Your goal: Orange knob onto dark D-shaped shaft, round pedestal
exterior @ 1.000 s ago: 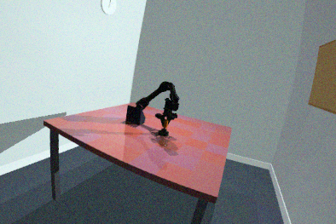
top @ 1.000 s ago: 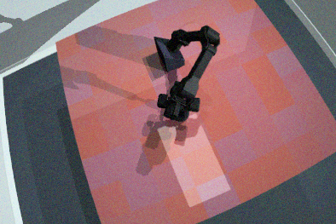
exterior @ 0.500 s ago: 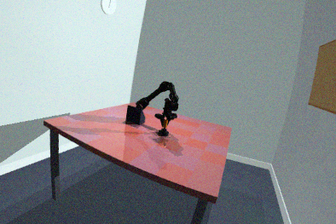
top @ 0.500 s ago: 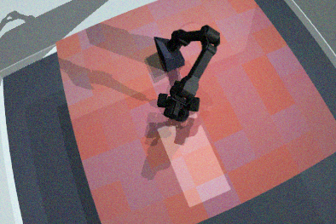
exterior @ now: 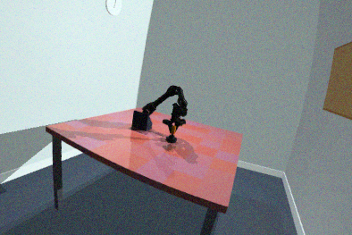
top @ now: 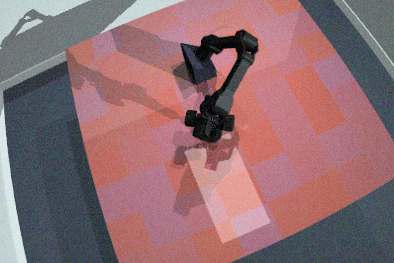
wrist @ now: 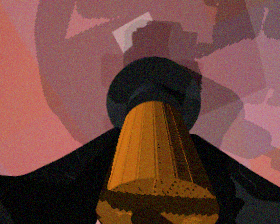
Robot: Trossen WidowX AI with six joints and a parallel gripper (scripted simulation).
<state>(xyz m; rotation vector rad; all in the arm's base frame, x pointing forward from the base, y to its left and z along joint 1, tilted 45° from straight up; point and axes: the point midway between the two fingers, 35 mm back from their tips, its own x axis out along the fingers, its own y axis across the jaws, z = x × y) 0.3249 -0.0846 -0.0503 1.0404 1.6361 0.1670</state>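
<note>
The orange knob (exterior: pixel 173 130) (wrist: pixel 150 150) is between the fingers of my gripper (exterior: pixel 173 125) (wrist: pixel 154 137), which is shut on it. The knob looks roughly upright. The dark round pedestal (exterior: pixel 171 139) (wrist: pixel 150 67) stands on the table directly below it. In the wrist view the knob's far end overlaps the pedestal's middle. In the exterior view a short dark part shows between the orange and the wide base. The shaft's flat side and the knob's hole are hidden, and I cannot tell how far down the knob sits. In the top view the arm's wrist covers knob and pedestal.
The arm's dark base block (top: pixel 199 66) (exterior: pixel 141 121) stands behind the pedestal on the patchwork red and pink table (top: pixel 320 97) (exterior: pixel 107 154). Shadows of the arm and a bright patch lie across the table top. A wall clock (exterior: pixel 114 4) hangs far off.
</note>
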